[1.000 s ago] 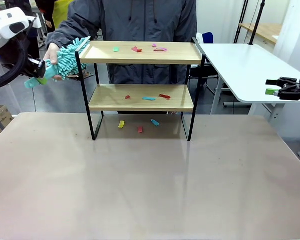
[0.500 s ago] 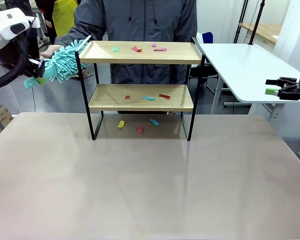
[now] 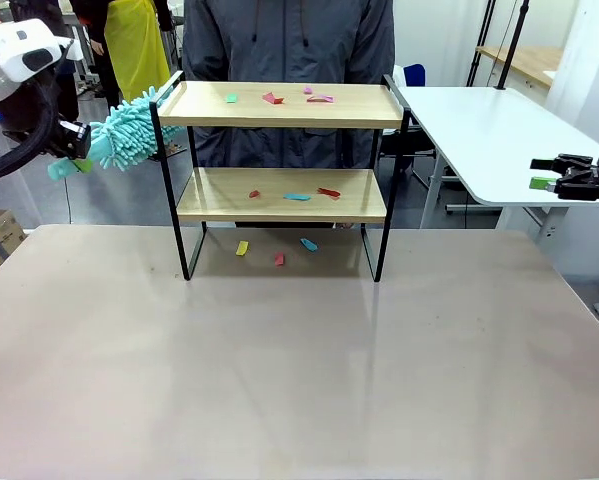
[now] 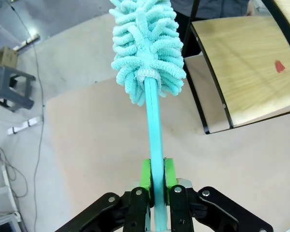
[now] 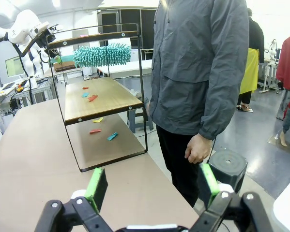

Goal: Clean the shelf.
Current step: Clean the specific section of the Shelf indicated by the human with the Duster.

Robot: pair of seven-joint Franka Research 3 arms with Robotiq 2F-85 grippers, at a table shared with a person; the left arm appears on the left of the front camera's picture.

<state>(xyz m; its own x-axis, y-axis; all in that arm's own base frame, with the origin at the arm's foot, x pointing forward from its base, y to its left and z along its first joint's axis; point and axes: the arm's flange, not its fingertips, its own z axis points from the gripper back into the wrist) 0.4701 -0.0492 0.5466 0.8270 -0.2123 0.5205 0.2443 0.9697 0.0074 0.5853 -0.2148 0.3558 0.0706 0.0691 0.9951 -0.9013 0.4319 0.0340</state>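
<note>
The shelf (image 3: 364,106) is positioned at the far middle of the tabletop (image 3: 299,380). Coloured paper scraps (image 3: 271,98) are distributed over its upper board (red, green and pink pieces), over its lower board, and on the tabletop beneath the frame. A teal duster (image 3: 129,128) is gripped by its handle in the left pincer (image 3: 76,142) at the upper left. Its fluffy head is located at the raised left end rail, level with the upper board. The right pincer (image 3: 541,173) is held at the right edge, jaws apart, in front of a white side table (image 3: 479,130). A person (image 3: 289,40) in a grey jacket is stationed directly behind the shelf.
</note>
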